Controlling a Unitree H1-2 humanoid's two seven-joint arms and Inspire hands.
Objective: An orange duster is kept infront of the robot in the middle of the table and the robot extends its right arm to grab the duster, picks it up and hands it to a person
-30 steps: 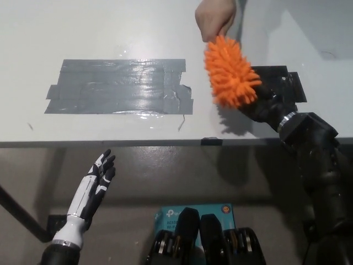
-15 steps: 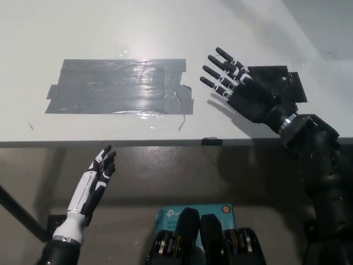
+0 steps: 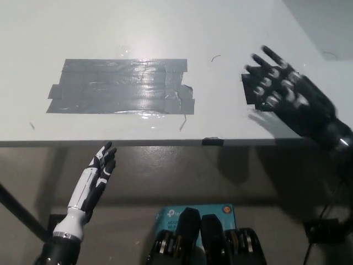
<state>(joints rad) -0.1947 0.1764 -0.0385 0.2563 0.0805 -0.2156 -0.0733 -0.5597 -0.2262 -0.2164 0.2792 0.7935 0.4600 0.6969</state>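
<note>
The robot's black right hand (image 3: 287, 96) hangs over the right side of the pale surface (image 3: 165, 33), its fingers spread and nothing held between them; the hand is motion-blurred, which suggests it is moving rather than parked. The orange duster named in the task is nowhere in the head view, neither on the surface nor in either hand, and no person appears in frame. Judged from that, the grab, lift and handover look finished, with little left for the right arm beyond coming back toward the robot's side.

A wide patch of grey tape (image 3: 121, 86) covers the middle-left of the surface, and a smaller strip of black tape (image 3: 249, 88) peeks out at the right, partly hidden behind the right hand. A small dark mark (image 3: 212, 141) sits on the near edge of the surface.

The white left hand (image 3: 99, 171) rests below the near edge at lower left, fingers loosely extended and empty, taking no part in the work. A teal box (image 3: 168, 214) lies on the floor beneath.
</note>
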